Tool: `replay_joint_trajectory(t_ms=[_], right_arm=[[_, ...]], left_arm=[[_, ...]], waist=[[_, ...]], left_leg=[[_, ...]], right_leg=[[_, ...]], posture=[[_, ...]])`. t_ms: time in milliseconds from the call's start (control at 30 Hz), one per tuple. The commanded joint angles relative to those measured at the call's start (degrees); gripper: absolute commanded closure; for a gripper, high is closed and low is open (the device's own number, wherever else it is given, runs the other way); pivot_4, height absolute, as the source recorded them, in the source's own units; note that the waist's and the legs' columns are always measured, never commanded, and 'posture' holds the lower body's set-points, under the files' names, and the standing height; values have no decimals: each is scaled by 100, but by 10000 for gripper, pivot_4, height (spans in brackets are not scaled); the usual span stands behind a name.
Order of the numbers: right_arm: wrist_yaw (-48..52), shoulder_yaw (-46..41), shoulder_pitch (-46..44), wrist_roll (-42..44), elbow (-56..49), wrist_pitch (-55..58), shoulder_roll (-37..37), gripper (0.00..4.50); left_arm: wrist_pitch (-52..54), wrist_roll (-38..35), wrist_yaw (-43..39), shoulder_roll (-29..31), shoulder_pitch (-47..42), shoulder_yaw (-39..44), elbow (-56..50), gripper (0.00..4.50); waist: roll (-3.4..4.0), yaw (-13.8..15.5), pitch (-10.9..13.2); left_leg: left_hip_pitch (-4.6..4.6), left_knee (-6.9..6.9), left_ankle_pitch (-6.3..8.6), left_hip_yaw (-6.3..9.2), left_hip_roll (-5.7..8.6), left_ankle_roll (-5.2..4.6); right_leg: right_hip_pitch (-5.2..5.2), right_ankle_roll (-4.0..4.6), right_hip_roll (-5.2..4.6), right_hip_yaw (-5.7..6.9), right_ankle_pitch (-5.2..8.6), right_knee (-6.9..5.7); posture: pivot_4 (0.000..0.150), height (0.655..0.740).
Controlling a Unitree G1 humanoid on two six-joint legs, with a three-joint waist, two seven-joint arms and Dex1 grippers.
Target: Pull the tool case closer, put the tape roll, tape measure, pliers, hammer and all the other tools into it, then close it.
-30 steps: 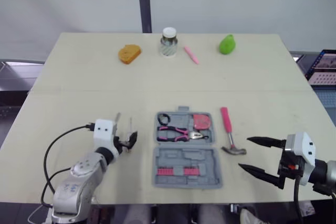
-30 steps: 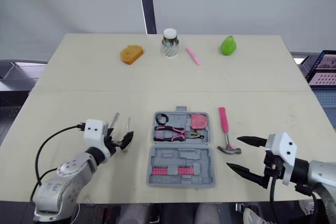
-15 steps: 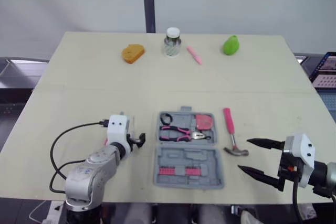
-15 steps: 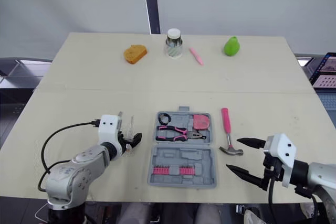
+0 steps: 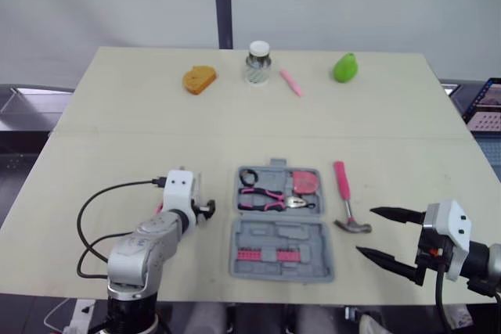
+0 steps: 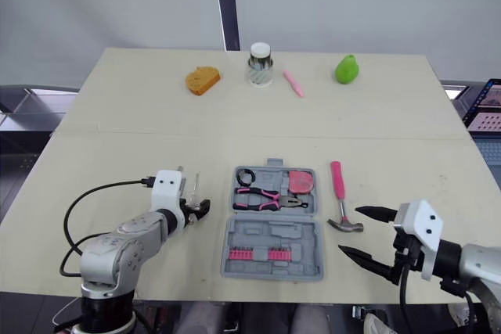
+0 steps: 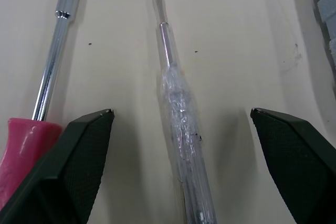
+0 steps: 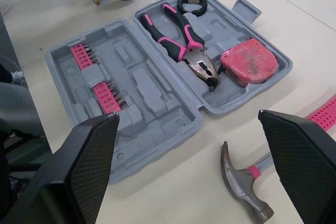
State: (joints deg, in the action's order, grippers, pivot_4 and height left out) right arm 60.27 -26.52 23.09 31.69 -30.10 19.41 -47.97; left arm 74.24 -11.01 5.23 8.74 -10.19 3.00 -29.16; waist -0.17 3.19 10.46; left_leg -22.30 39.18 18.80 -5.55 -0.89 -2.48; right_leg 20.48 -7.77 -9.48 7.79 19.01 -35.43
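The grey tool case [image 5: 280, 249] lies open at the table's front middle. Its far half holds a black tape roll [image 5: 247, 177], pink-handled pliers [image 5: 270, 197] and a red tape measure [image 5: 303, 181]. A pink-handled hammer [image 5: 344, 197] lies on the table just right of the case. Left of the case lie a clear-handled screwdriver [image 7: 178, 103] and a pink-handled screwdriver [image 7: 31, 129]. My left gripper [image 5: 200, 210] is open, and its fingers straddle the clear screwdriver. My right gripper [image 5: 364, 231] hangs open and empty, just right of the hammer's head [image 8: 247, 195].
Along the far edge stand an orange bread-shaped piece [image 5: 199, 79], a lidded jar [image 5: 257, 62], a pink marker [image 5: 290, 81] and a green pear [image 5: 344, 66]. A black cable [image 5: 98, 217] loops off my left wrist. A laptop [image 5: 485, 99] sits beyond the right edge.
My left gripper has come down slightly over the screwdrivers and straddles the clear-handled one. The head camera shifted slightly. The right gripper has held still.
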Motion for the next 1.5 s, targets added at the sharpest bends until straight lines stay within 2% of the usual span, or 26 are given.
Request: replay_joint_trajectory(t_ms=[33, 133, 167, 200, 267, 433, 600, 667, 767, 933, 1033, 1167, 1300, 1500], right_arm=[[-67, -221, 25, 84, -209, 27, -1, 111], [-76, -244, 38, 78, -232, 51, 9, 111], [-81, -247, 40, 78, -237, 57, 12, 0], [-91, -245, 41, 77, -246, 66, 15, 0], [-113, -242, 44, 77, -263, 82, 21, 0], [-142, -229, 52, 78, -281, 102, 25, 0], [-132, -258, 92, 93, -284, 94, 44, 0], [-105, -304, 135, 106, -274, 70, 58, 0], [-89, -319, 166, 104, -242, 27, 77, 0], [-75, -267, 126, 82, -153, -41, 105, 0], [-50, -225, 100, 52, -95, -90, 129, 0], [-40, -177, 103, -18, -25, -180, 164, 0], [-70, -135, 123, -49, -24, -235, 204, 0], [-33, -69, 100, -131, 81, -352, 214, 0]], left_arm=[[-86, 82, -68, -11, -64, -64, -3, 219], [-69, 68, -109, -44, -74, -49, 3, 219], [-73, 68, -115, -62, -67, -41, 10, 5382], [-75, 71, -116, -79, -59, -38, 15, 7894], [-75, 82, -111, -118, -43, -48, 18, 17621], [-50, 127, -110, -167, -16, -69, 1, 44526], [-233, 171, -245, 1, -5, -111, 22, 44990], [-611, -56, -710, 247, -28, 74, 12, 44990], [-1134, -414, -1533, 848, -74, 500, 117, 44990], [-1969, -822, -3145, 2235, -24, 547, 307, 44990], [-2561, -1005, -4243, 3034, 25, 310, 287, 44990], [-3209, -994, -5052, 3578, 44, -69, 296, 44990], [-3638, -876, -5591, 3969, 0, -456, 234, 44990], [-4015, -799, -6315, 4236, -511, -1020, 364, 44990]], waist=[[0, 5, 0], [0, 6, 0], [0, 6, 0], [0, 6, 0], [0, 8, 0], [0, 5, -1], [0, 6, 0], [0, 3, 0], [1, -14, 0], [2, -33, -1], [2, -20, -1], [4, -21, 0], [7, -34, 1], [7, -31, 2]], left_leg=[[0, 0, -1, 0, 0, 0], [0, 0, -1, 1, 0, 1], [0, 0, -1, 1, 0, 1], [0, 0, -1, 1, 0, 1], [-1, 0, -1, 1, 0, 1], [-1, 0, -1, 1, 0, 1], [0, 0, -1, 1, 1, 0], [0, 0, -1, 2, 0, 0], [-1, 0, -1, 1, -2, 2], [-1, -2, 0, -2, -2, 4], [-1, -2, 0, -3, 0, 4], [-2, -2, 2, -2, 2, 5], [-1, -4, 1, -4, -1, 5], [-1, -4, 0, -7, 0, 3]], right_leg=[[0, 0, 0, 0, 0, 0], [0, 0, -1, -2, 0, 0], [0, 0, -1, -2, 0, 0], [0, 0, -1, -2, 0, 0], [0, 0, -1, -2, 0, 0], [0, 0, -1, -1, 0, 0], [-1, 0, -1, -1, 0, 0], [0, 0, -1, -2, 0, 0], [3, 0, 0, -1, 0, 0], [10, 2, 2, 2, 1, -3], [10, 2, 0, 1, 1, -2], [10, 2, -3, -2, 1, 0], [12, 2, 1, -2, 1, -1], [11, 2, 2, -1, 1, -4]], posture=[[1500, 6950], [1500, 6950], [1500, 6950], [1500, 6950], [1500, 6950], [1500, 6950], [1500, 6950], [1500, 6950], [1500, 6950], [1500, 6950], [1500, 6950], [1500, 6950], [1500, 6950], [1500, 6950]])
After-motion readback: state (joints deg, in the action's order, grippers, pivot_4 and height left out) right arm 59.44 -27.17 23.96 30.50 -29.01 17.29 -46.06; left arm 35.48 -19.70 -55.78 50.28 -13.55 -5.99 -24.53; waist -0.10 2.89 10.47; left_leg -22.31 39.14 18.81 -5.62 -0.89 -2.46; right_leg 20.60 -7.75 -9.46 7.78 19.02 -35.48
